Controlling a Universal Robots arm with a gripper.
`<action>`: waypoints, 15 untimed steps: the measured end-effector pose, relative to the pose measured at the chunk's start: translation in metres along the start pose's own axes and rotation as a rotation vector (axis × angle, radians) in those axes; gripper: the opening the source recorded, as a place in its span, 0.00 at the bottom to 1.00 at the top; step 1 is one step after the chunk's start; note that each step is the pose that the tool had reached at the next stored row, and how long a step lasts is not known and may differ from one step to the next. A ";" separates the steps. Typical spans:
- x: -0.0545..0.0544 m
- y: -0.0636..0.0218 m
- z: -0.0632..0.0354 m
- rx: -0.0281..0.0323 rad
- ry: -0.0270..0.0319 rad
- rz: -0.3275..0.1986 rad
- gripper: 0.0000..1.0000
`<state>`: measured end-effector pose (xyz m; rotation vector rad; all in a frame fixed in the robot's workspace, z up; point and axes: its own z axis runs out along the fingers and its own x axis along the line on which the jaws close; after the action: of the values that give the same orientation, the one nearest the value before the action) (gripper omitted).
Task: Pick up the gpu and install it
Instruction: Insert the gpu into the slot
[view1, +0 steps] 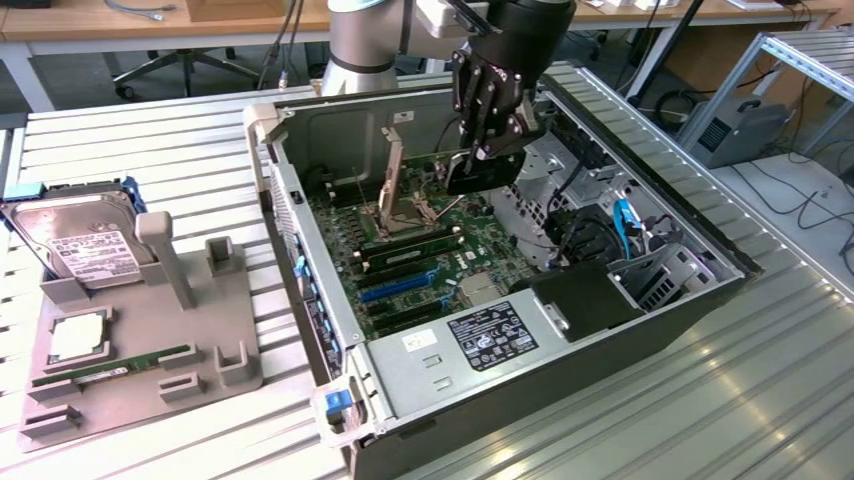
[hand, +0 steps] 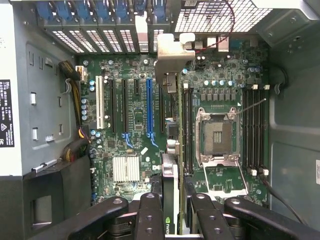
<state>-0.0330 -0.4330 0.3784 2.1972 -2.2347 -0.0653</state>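
One gpu (view1: 481, 172) over the one open case (view1: 601, 395); beside the case one hard drive (view1: 80, 245), one memory stick (view1: 114, 365), one processor chip (view1: 78, 335)

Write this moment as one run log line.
end effector: shut on gpu | position: inside open computer case, above motherboard | gpu: on edge, not yet seated

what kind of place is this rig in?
Probably a robotics lab bench: the gripper holds the gpu in an open PC case on a slatted aluminium table, with wooden desks and cables nearby.
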 end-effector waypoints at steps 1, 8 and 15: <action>0.000 0.0001 0.0001 0.0000 0.0000 0.000 0.27; 0.000 0.0010 0.0007 0.0000 -0.0001 0.000 0.27; 0.002 0.0047 0.0056 0.0000 0.0000 0.000 0.27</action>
<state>-0.0379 -0.4351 0.3730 2.1972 -2.2348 -0.0654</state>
